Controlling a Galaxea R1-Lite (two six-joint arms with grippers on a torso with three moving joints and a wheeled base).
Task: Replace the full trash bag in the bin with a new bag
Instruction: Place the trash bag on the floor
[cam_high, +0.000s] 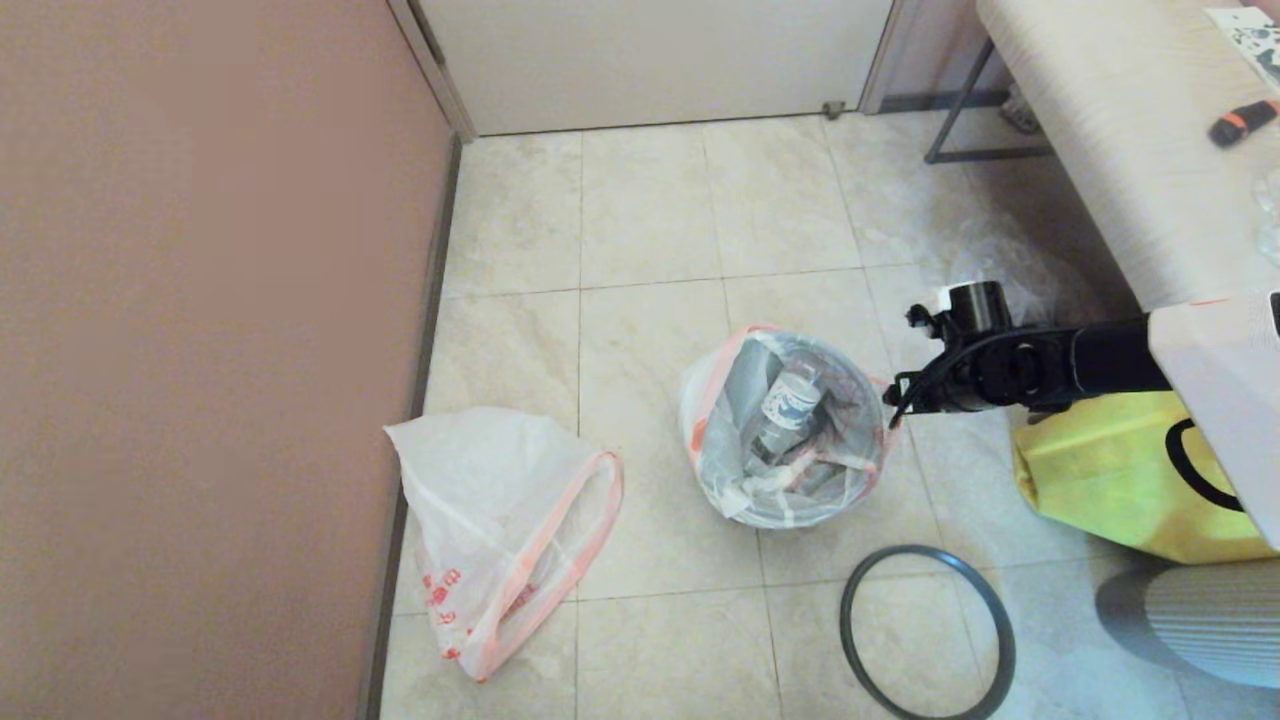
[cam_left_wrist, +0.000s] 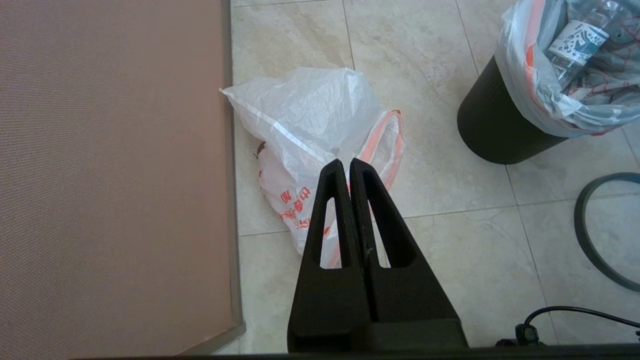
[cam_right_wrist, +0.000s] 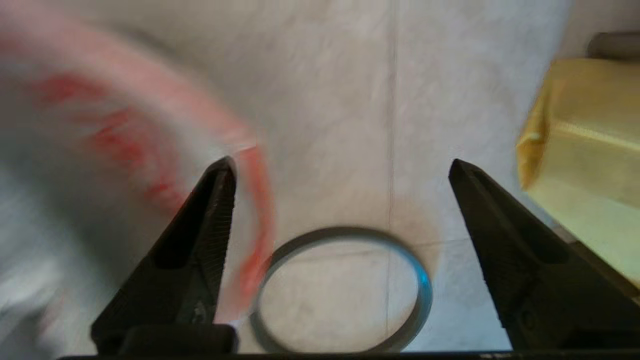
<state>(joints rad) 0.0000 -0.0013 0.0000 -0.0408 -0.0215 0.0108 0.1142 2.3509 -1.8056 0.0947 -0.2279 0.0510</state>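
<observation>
The full trash bag (cam_high: 785, 430) sits in the bin (cam_left_wrist: 492, 132), its rim just beside my right gripper (cam_high: 900, 395). My left gripper (cam_left_wrist: 346, 172) hangs clenched over the new bag (cam_left_wrist: 310, 125). Right wrist view: my jaws gape, empty; closing here may snag thin plastic and tear it.

Count: 2 white orange-trimmed plastic bags – one full trash bag (cam_high: 785, 430) inside bin (cam_left_wrist: 492, 132), one new bag (cam_high: 495, 520) flat on floor. 1 bin. 1 grey hoop (cam_high: 928, 632) loose on tiles. 1 yellow bag (cam_high: 1130, 475). 1 bottle (cam_high: 790, 405) inside full bag.
</observation>
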